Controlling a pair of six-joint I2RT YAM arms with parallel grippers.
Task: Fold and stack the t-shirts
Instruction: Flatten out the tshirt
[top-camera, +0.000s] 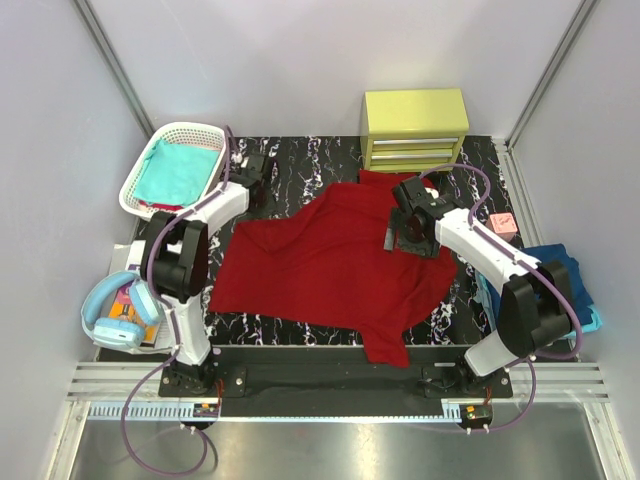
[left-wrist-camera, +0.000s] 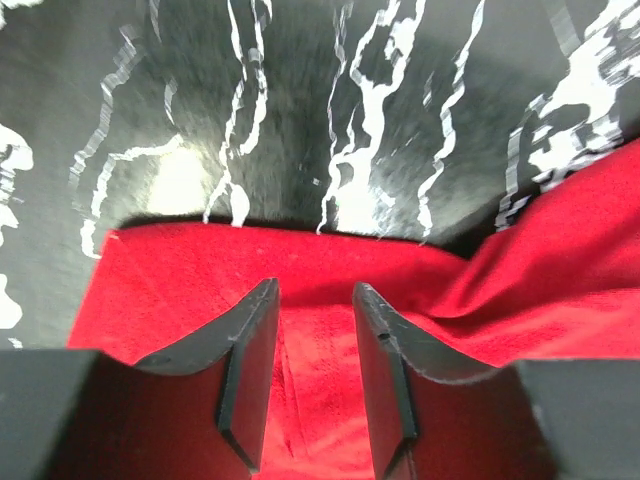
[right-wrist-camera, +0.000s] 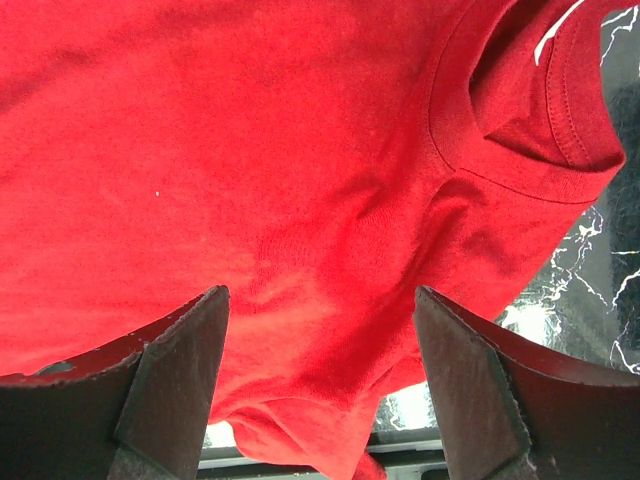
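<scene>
Dark red t-shirt (top-camera: 320, 260) lies spread on worktop (top-camera: 300, 160), under both my grippers. Soft, light, limp; bunches if dragged. Best hold, I judge: pinch edge or shoulder, not middle.
My left gripper (left-wrist-camera: 315, 290): narrowly parted over shirt edge, nothing pinched.
My right gripper (right-wrist-camera: 320, 295): wide, empty, collar (right-wrist-camera: 520, 110) just ahead-right.
Basket (top-camera: 140, 190), left of left gripper, holds teal t-shirt (top-camera: 180, 170).
Drawer unit (top-camera: 415, 130) beyond right gripper: shut, contents unseen.

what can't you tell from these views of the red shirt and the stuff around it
- Top view: the right arm covers part of the blue t-shirts; their count is unclear.
- Top view: the teal t-shirt hides what lies under it in the white basket.
- Left wrist view: the left gripper blocks the dark red t-shirt's near part; the table is blurred.
- Right wrist view: frame edges cut off most of the shirt.
</scene>
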